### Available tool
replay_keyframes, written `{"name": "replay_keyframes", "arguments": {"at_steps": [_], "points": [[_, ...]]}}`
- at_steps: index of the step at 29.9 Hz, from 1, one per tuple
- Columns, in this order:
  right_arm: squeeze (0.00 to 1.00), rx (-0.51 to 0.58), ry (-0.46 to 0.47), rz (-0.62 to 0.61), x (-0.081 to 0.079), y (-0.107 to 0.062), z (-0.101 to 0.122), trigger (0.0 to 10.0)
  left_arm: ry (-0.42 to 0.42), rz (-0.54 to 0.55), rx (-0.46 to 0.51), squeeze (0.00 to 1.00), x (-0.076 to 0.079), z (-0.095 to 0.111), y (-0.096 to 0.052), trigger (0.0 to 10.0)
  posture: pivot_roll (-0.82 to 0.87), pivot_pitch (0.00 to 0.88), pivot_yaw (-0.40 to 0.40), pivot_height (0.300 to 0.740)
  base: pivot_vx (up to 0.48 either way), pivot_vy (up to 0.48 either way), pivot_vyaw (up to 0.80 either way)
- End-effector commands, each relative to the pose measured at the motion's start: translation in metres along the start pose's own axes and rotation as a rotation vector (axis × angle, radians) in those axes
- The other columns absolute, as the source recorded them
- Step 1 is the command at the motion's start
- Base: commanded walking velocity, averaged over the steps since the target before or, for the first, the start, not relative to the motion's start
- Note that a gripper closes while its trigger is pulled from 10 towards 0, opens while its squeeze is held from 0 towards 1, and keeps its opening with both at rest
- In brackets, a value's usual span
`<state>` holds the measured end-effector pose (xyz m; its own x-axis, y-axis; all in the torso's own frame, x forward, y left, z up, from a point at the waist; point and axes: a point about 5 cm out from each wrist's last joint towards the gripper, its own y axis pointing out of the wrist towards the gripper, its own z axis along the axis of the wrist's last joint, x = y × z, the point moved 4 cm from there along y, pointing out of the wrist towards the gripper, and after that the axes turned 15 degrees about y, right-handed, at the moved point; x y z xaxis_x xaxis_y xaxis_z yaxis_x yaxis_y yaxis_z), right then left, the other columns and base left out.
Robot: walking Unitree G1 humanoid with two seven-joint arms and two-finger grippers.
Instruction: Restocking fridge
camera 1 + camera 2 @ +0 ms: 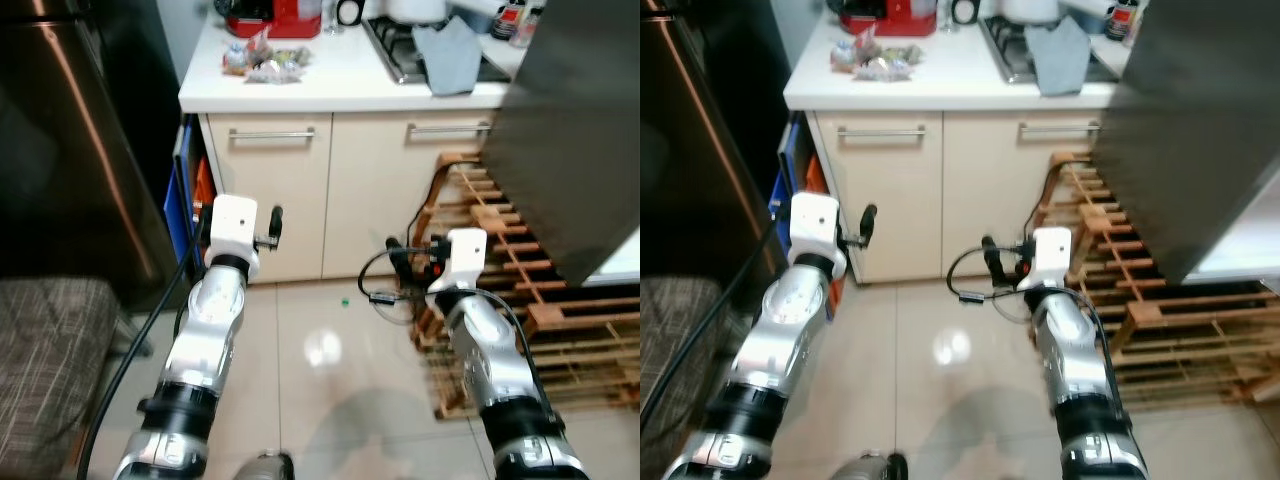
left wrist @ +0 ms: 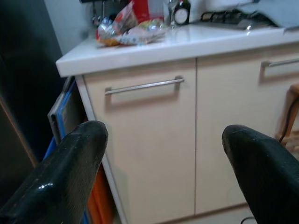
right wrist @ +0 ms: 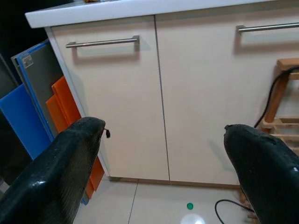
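Observation:
A dark steel fridge front (image 1: 70, 150) stands at my left. A big grey panel (image 1: 575, 130), like an open door, hangs at my upper right. Shiny food packets (image 1: 262, 62) lie on the white counter (image 1: 330, 95) above two cream cabinet doors (image 1: 275, 190). My left gripper (image 2: 163, 135) is held up in front of the left cabinet door, open, with nothing between its fingers. My right gripper (image 3: 163, 133) hovers low before the cabinets, also open and empty.
Blue and orange boards (image 1: 188, 205) are wedged between fridge and cabinet. Wooden slatted racks (image 1: 530, 300) and black cables (image 1: 385, 290) lie at the right. A striped seat (image 1: 50, 340) is at lower left. A stove with a grey cloth (image 1: 450, 55) and a red appliance (image 1: 285, 15) sit on the counter.

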<state>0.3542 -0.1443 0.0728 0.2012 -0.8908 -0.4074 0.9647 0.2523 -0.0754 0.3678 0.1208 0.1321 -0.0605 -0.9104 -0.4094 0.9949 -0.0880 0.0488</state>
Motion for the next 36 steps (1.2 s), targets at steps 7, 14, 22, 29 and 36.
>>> {"name": "replay_keyframes", "arguments": {"at_steps": [7,14,22,29,36], "points": [[0.03,0.021,-0.043,0.041,-0.009,0.005,0.010,10.0,-0.006,-0.021,0.054,0.00,-0.010,0.013,0.006,10.0,-0.08,0.000,-0.004,0.740,0.000,0.000,0.41],[0.00,0.035,-0.053,-0.015,-0.006,0.005,0.008,10.0,-0.018,0.046,0.006,0.00,-0.022,0.010,0.011,10.0,-0.09,0.000,0.004,0.740,0.411,0.000,0.06],[0.00,0.040,-0.065,-0.012,-0.008,0.004,0.006,10.0,-0.011,0.001,0.027,0.00,-0.009,0.015,0.013,10.0,-0.09,0.000,0.010,0.740,0.480,0.000,0.19],[0.00,0.079,-0.077,-0.035,-0.005,0.005,0.015,10.0,-0.017,-0.034,0.098,0.00,-0.005,0.031,0.017,10.0,-0.10,0.000,0.014,0.740,0.480,0.000,0.10],[0.00,0.131,-0.094,-0.047,-0.005,0.005,0.026,10.0,-0.019,-0.044,0.145,0.00,-0.008,0.044,0.023,10.0,-0.10,0.000,0.016,0.740,0.480,0.000,0.00]]}}
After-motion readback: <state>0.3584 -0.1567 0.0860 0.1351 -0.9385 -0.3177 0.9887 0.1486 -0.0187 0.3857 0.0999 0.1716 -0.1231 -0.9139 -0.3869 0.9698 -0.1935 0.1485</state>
